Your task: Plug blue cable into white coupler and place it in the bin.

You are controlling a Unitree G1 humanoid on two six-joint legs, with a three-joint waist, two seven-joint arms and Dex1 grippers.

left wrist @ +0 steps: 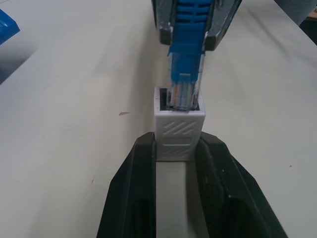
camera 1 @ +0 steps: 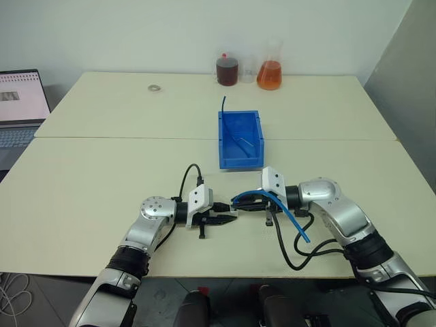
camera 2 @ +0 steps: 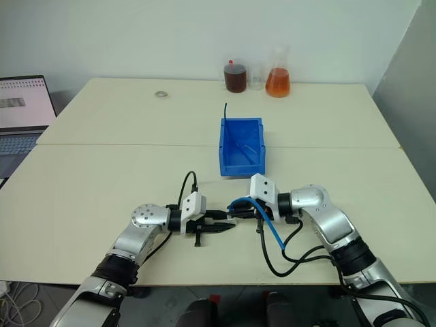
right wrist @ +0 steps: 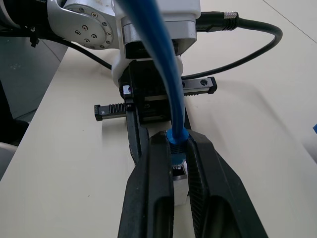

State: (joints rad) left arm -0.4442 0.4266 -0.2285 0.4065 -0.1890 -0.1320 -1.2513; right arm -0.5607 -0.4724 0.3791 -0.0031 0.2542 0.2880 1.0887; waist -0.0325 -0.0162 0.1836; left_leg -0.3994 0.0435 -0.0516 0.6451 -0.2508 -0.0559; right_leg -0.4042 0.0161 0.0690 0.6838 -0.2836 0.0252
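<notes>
My left gripper (left wrist: pixel 178 144) is shut on the white coupler (left wrist: pixel 178 131), whose open socket faces the right gripper. My right gripper (right wrist: pixel 178 144) is shut on the blue cable (right wrist: pixel 166 74) just behind its clear plug (left wrist: pixel 184 94). The plug's tip sits in the mouth of the coupler's socket; how deep it goes is hidden. Both grippers meet nose to nose near the table's front, left gripper (camera 1: pixel 228 219) and right gripper (camera 1: pixel 240 202). The cable's loose length (camera 1: pixel 289 218) trails back over the right wrist. The blue bin (camera 1: pixel 240 139) stands just beyond the grippers.
A short dark wire (camera 1: pixel 223 105) sticks out of the bin's far left corner. Two flasks, brown (camera 1: pixel 227 70) and orange (camera 1: pixel 269 73), stand at the table's back edge. A laptop (camera 1: pixel 19 109) sits far left, and a small ring (camera 1: pixel 154 87) lies back left. Black robot cables (camera 1: pixel 293 252) loop under the right arm.
</notes>
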